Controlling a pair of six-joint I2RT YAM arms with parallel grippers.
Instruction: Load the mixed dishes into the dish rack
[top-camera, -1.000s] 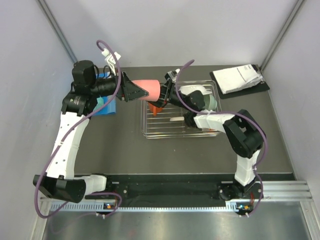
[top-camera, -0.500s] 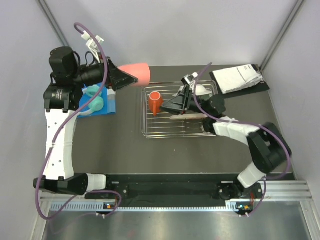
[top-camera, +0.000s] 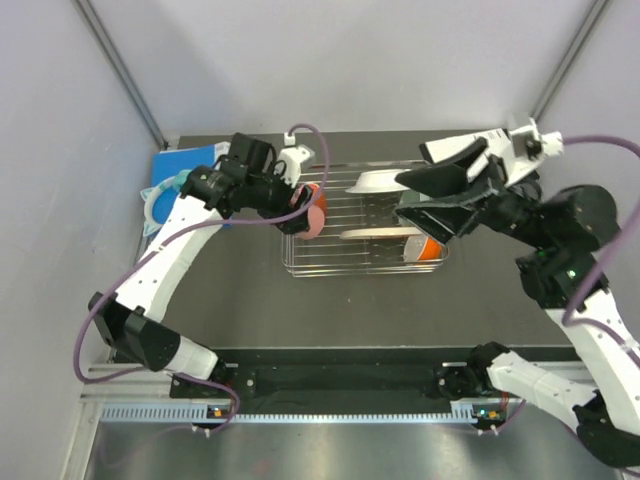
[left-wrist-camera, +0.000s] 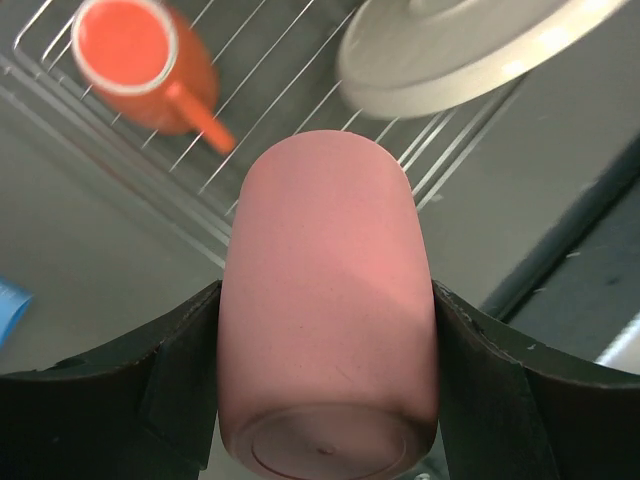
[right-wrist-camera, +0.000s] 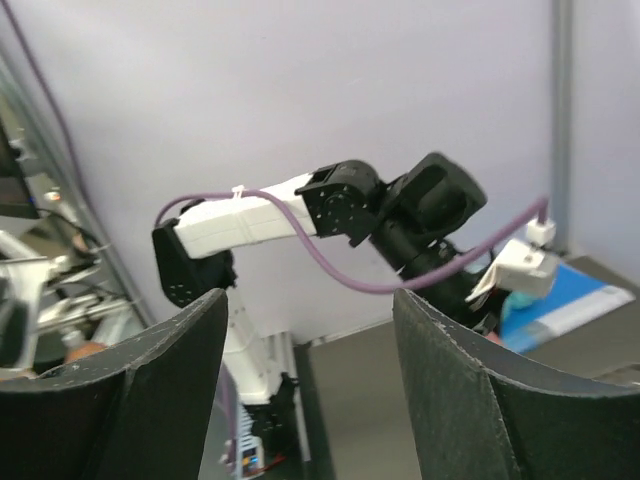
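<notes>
My left gripper (top-camera: 305, 212) is shut on the pink cup (top-camera: 314, 218) and holds it on its side over the left end of the dish rack (top-camera: 350, 262). The left wrist view shows the pink cup (left-wrist-camera: 325, 230) clamped between both fingers, base toward the camera. Below it, the orange mug (left-wrist-camera: 140, 65) and the white shallow bowl (left-wrist-camera: 460, 45) sit in the wire dish rack (left-wrist-camera: 250, 130). A cream plate (top-camera: 375, 233) and an orange bowl (top-camera: 428, 248) are also in the rack. My right gripper (top-camera: 400, 197) hangs open and empty above the rack's right end. The mint-green headphones lie at the left.
A blue book (top-camera: 185, 160) lies at the back left under the mint-green headphones. The right wrist view looks across at the left arm (right-wrist-camera: 260, 220) and the blue book (right-wrist-camera: 570, 290). Grey walls close in the table on three sides.
The left arm swung the pink cup from the back left down to the rack's left end. The right arm lifted up and back from the rack and opened its jaws.
</notes>
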